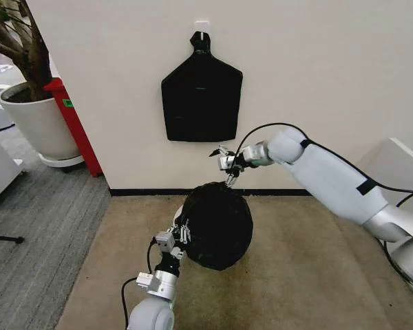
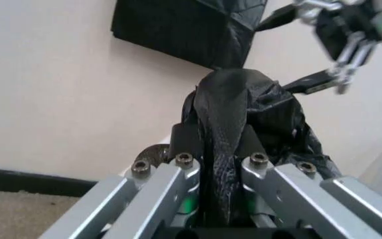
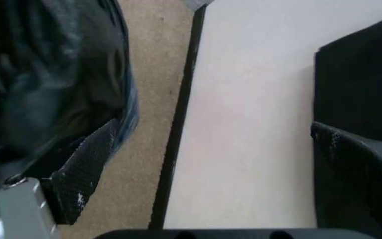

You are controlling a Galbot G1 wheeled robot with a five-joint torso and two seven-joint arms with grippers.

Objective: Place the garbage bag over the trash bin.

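garbage bag [image 1: 217, 223]: glossy black film, domed over the trash bin [image 1: 179, 208] at lower centre of the head view, a sliver of white rim showing at its left
left gripper [image 1: 182, 234]: lower centre, jaws clamped on a gathered fold of bag (plain in its wrist view)
right gripper [image 1: 227, 160]: centre, just above the bag's top, fingers apart, holding nothing
handling: I'd judge it feather-light, limp, slippery and easy to tear; best pinched at a bunched hem
wall bundle [image 1: 202, 96]: flat black, hanging upper centre
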